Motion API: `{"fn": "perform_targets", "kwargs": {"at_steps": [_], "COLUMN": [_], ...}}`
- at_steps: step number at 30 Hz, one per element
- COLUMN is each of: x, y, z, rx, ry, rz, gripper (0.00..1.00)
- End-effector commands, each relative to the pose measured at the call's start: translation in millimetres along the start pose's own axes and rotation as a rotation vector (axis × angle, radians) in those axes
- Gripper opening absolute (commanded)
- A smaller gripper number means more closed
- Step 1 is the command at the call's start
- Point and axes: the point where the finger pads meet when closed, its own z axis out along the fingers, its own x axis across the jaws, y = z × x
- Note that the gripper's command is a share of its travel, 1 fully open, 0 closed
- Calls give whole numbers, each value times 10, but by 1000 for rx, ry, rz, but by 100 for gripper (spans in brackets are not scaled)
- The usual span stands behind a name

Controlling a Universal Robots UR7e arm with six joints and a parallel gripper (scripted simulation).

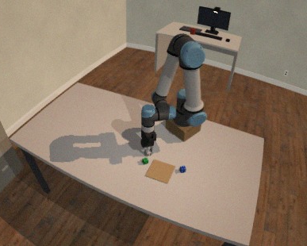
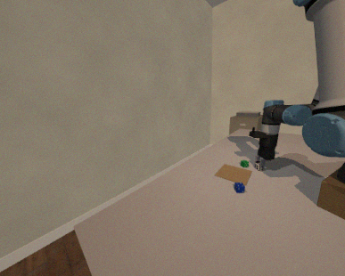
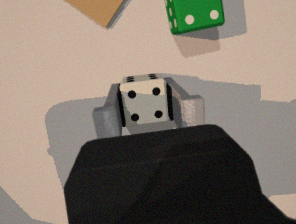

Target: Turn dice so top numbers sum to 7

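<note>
Right now we have our gripper (image 3: 145,107) closed on the white die (image 3: 145,102), its jaws pressing both sides, four dots facing the wrist camera. It sits on the table (image 1: 228,190), off the brown mat (image 1: 160,171). Nearby the green die (image 1: 145,161) and blue die (image 1: 182,169) flank the mat, neither on it.

Green die (image 3: 195,16) cut off at top edge, mat (image 3: 97,10) too (wrist view)
</note>
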Motion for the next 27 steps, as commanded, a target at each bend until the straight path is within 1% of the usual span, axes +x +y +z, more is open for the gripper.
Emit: {"fn": "perform_targets", "kwargs": {"at_steps": [1, 6, 11, 19, 21, 27], "x": [4, 4, 4, 3, 3, 3], "y": [0, 0, 0, 0, 0, 0], "z": [-11, -30, -92, -275, -275, -461], "rx": [0, 0, 0, 0, 0, 0], "ry": [1, 1, 1, 1, 1, 1], "rz": [0, 0, 0, 0, 0, 0], "gripper": [57, 57, 57, 57, 57, 57]}}
